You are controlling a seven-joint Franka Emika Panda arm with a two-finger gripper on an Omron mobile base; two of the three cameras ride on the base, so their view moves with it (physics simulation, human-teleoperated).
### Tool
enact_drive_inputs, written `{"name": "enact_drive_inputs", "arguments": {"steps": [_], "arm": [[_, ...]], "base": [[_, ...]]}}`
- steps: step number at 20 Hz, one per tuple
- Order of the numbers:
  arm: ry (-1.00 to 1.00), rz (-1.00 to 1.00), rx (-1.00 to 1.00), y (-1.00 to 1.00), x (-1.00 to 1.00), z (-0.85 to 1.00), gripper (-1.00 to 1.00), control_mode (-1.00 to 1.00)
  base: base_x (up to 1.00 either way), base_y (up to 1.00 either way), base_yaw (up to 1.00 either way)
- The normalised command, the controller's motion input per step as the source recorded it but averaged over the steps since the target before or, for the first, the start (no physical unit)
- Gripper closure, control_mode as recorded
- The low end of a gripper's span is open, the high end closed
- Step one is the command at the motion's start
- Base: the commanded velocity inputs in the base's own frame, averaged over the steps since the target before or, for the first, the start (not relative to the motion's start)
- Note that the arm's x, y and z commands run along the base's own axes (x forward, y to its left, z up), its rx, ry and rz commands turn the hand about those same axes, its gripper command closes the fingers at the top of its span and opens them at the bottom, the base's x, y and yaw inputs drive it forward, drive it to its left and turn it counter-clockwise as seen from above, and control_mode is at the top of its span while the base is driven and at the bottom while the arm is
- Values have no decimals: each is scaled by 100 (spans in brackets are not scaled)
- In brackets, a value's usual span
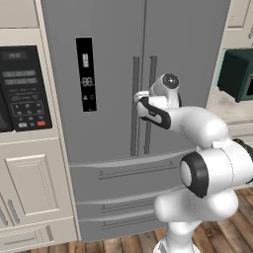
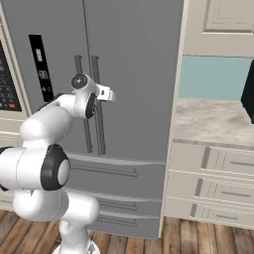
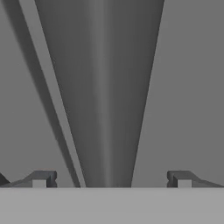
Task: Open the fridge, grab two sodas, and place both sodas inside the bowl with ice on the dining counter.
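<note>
Hand view, gripper [image 3: 111, 179] spread wide, fridge [image 3: 183, 87] door handle [image 3: 105, 109] between its fingertips

- A black-panelled oven [image 1: 22, 89] is sitting in the cream cabinet [image 1: 29, 192] at the left edge of the left base view, its control buttons showing.
- A dark green box [image 1: 238, 74] is standing on the beige desk [image 2: 213, 121] by the teal wall [image 2: 213, 77].
- Cream drawers [image 2: 213, 188] are lining up under that desk.
- A wooden floor [image 2: 188, 238] is running along the bottom.
</note>
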Motion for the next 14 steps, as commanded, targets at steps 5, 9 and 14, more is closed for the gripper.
{"name": "enact_drive_inputs", "arguments": {"steps": [5, 9, 14], "arm": [[0, 0, 0, 0, 38, -19, -100, -100], [0, 0, 0, 0, 21, -9, 100, -100], [1, -5, 0, -7, -34, 0, 100, -100]], "base": [[0, 0, 0], [0, 0, 0], [0, 0, 0]]}}
